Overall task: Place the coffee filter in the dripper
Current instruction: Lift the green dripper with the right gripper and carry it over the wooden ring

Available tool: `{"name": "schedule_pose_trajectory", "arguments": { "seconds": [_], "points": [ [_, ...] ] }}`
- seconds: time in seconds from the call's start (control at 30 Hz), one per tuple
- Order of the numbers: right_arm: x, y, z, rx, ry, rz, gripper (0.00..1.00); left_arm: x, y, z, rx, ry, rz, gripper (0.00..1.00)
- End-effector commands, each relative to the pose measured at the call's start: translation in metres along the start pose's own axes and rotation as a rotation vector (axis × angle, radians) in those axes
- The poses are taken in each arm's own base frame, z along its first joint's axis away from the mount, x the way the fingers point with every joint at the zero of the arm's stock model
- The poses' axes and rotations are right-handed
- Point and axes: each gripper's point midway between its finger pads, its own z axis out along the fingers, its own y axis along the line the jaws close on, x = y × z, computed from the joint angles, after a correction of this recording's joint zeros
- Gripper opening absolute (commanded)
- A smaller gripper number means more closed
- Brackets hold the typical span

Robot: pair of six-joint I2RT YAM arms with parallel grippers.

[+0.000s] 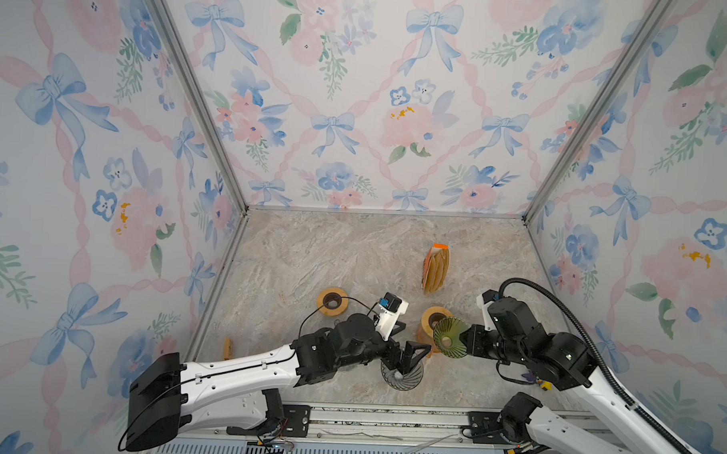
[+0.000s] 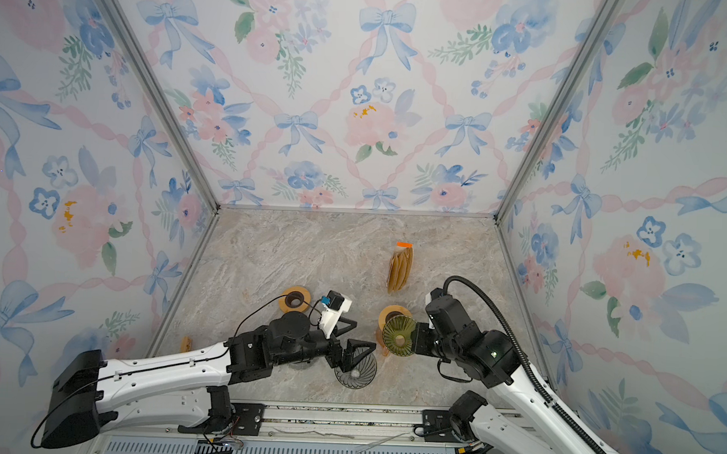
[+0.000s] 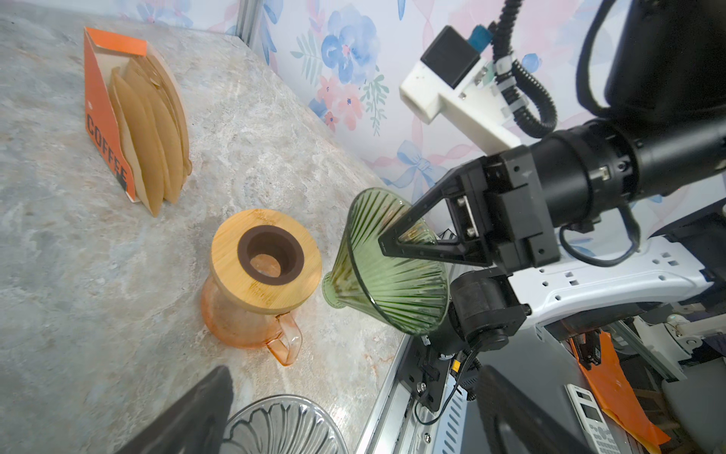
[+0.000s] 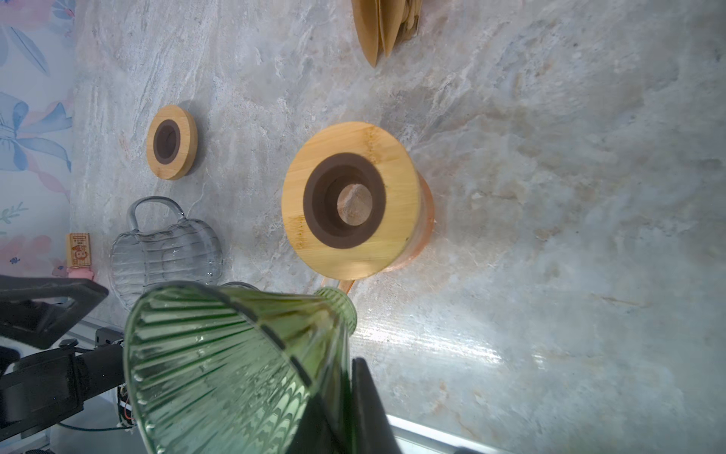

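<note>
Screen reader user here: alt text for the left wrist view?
The right end effector holds a green glass dripper, tilted, beside an orange carafe with a wooden collar; a box of coffee filters stands farther off.

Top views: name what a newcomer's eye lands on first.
A green dripper hangs tilted in the right gripper, beside the bamboo-topped orange carafe at front right. Behind them stands an orange box of brown filters; the open left gripper hovers over a clear ribbed glass vessel.

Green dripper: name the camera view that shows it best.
Left wrist view: the whole green dripper shows, tilted, with the right gripper clamped on its rim. The right wrist view crops it; both top views show it small.
</note>
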Motion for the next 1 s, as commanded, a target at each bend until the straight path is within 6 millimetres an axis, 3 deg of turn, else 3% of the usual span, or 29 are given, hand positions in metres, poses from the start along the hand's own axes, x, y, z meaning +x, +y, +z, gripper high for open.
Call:
{"name": "schedule_pose_trajectory", "arguments": {
  "seconds": [0.0, 0.2, 0.5, 0.97],
  "points": [
    [-0.02, 0.011, -0.002, -0.024, -0.011, -0.026, 0.11, -0.012, -0.005, -0.01, 0.011, -0.06, 0.034, 0.98],
    [-0.043, 0.014, 0.012, -0.044, -0.004, 0.016, 0.1, -0.012, -0.003, -0.02, 0.011, -0.085, 0.028, 0.98],
    [-0.059, 0.014, 0.025, -0.056, 0.006, 0.003, 0.1, -0.013, -0.001, -0.027, 0.007, -0.103, 0.026, 0.98],
    [-0.055, 0.001, 0.043, -0.035, 0.045, 0.021, 0.1, -0.01, 0.002, -0.025, -0.006, -0.097, 0.029, 0.98]
  ]
}}
